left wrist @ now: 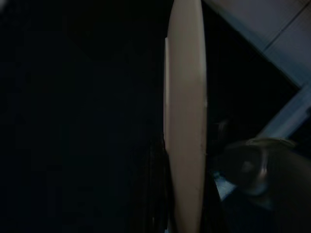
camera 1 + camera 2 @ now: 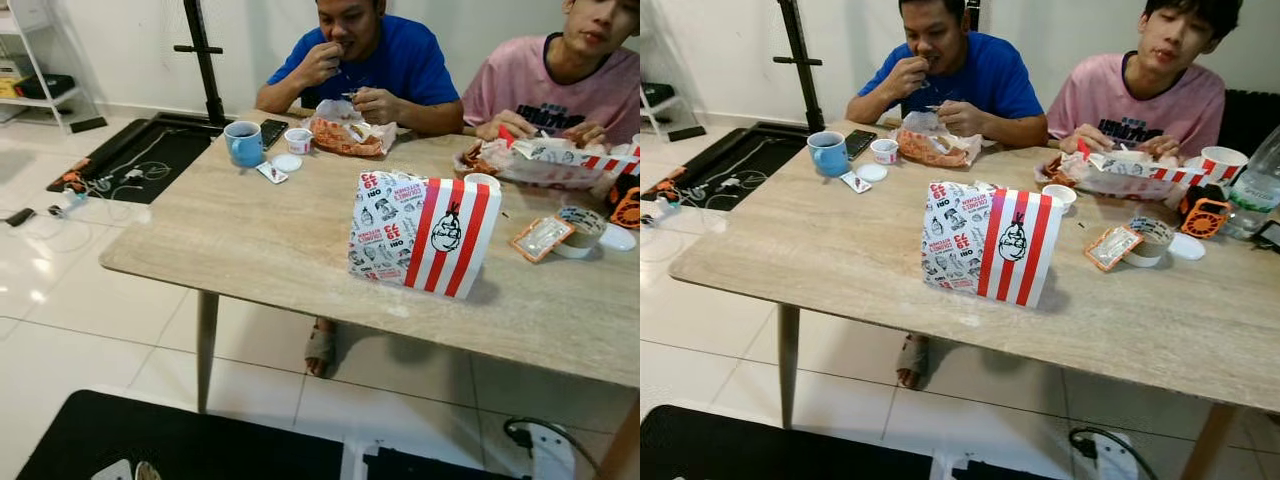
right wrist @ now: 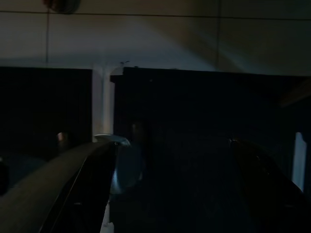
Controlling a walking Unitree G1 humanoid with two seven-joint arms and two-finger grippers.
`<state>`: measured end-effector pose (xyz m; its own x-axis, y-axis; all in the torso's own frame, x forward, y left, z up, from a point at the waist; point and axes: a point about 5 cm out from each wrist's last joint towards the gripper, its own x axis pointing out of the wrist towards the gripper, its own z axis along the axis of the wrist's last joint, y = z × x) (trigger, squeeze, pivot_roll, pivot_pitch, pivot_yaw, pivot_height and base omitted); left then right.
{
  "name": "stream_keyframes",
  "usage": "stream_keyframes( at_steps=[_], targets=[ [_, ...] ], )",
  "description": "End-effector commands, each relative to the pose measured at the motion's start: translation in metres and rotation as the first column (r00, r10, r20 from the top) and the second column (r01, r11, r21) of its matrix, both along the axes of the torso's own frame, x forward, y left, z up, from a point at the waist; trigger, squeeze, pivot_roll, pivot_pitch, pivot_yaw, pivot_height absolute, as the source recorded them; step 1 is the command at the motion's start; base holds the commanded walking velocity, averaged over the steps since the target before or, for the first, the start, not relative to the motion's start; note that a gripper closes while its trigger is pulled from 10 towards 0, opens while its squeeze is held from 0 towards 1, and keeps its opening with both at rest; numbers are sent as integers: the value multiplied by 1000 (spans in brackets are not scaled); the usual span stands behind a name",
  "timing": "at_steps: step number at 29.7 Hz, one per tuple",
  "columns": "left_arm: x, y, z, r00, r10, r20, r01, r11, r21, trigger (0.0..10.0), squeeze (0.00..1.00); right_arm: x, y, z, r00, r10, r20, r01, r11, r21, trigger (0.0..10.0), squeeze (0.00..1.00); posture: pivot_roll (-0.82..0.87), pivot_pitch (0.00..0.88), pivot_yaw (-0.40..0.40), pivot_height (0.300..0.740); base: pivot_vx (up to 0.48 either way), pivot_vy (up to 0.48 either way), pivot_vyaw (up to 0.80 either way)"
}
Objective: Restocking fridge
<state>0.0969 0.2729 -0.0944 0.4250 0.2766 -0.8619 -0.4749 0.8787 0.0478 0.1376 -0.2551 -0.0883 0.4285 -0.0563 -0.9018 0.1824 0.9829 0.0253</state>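
- Right gripper [image 3: 172, 143] hangs low in shade, its two black fingers [image 3: 73, 179] spread wide with nothing between them; tiled floor shows dimly beyond.
- Left gripper holds a flat, pale object in the dark. Its wrist view gives little more than a pale upright edge [image 1: 185, 121].
- A red-and-white striped takeaway paper bag [image 2: 425, 235] stands upright near the middle of the light wooden table [image 2: 250, 240], toward the robot's edge, apart from everything else on it.
- At the far left of the table, a blue mug [image 2: 243, 143] holds a dark drink. A black phone [image 2: 273, 131] lies just beside it, with a small white tub [image 2: 298, 140], a round lid [image 2: 287, 162] and a sachet [image 2: 271, 173] close by.
- A person in a blue shirt [image 2: 400, 65] sits at the far side, one hand at the mouth, with food on a paper wrapper [image 2: 345, 136] in front.
- A person in a pink shirt [image 2: 555, 85] sits to the right, both hands at a red-and-white food box [image 2: 545, 165].
- On the right end of the table lie a round tub [image 2: 583, 230] and a flat sauce packet [image 2: 541, 239], touching each other, with an orange handheld fan [image 2: 1206, 217], a striped paper cup [image 2: 1223, 160] and a clear water bottle [image 2: 1255, 185] farther off.
- Under the table, a sandalled foot [image 2: 321, 346] rests on the white tiles.
- Off to the left, a black floor mat [image 2: 150, 155] carries tangled white cables.
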Motion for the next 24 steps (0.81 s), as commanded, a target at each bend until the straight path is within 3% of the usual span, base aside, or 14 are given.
stream_keyframes(
  at_steps=[1,3,5,7,8,11,16,18,20,24],
  targets=[
    [-4,1,-1,977,-184,-104,191,980,57,10000,0,-2,8,-3,1000,-20,9,20,1000,18,10000,0,-20,0,55,740,0,0,0],
    [-4,1,-1,977,-184,-104,191,980,57,10000,0,-2,8,-3,1000,-20,9,20,1000,18,10000,0,-20,0,55,740,0,0,0],
    [1,0,0,931,-327,-165,344,934,91,10000,0,-9,15,-7,999,-33,-18,33,999,22,10000,0,-12,0,61,740,0,0,0],
    [1,0,0,931,-327,-165,344,934,91,10000,0,-9,15,-7,999,-33,-18,33,999,22,10000,0,-12,0,61,740,0,0,0],
    [6,-2,0,905,-385,-181,406,908,99,10000,0,-12,17,-9,999,-39,-35,40,999,21,10000,0,-10,0,59,740,0,0,0],
    [15,-7,1,880,-436,-186,460,881,110,10000,0,-15,21,-11,998,-33,-58,34,999,19,10000,0,-3,0,45,740,0,0,-500],
    [15,-12,-1,880,-435,-190,459,882,106,10000,0,-11,26,-11,998,4,-66,-3,1000,19,10000,0,8,0,28,740,0,0,-788],
    [11,-13,-2,880,-431,-199,456,885,98,10000,0,-10,27,-11,998,8,-67,-7,1000,18,10000,0,8,0,27,740,0,0,-788],
    [-4,-18,-8,870,-432,-236,456,888,55,10000,0,-5,27,-10,998,7,-59,-6,1000,16,10000,0,1,0,22,740,0,0,-788],
    [-6,-22,-10,870,-429,-241,450,892,34,10000,0,-1,26,-8,999,5,-50,-4,1000,13,10000,0,5,0,28,740,0,0,-788]
  ],
)
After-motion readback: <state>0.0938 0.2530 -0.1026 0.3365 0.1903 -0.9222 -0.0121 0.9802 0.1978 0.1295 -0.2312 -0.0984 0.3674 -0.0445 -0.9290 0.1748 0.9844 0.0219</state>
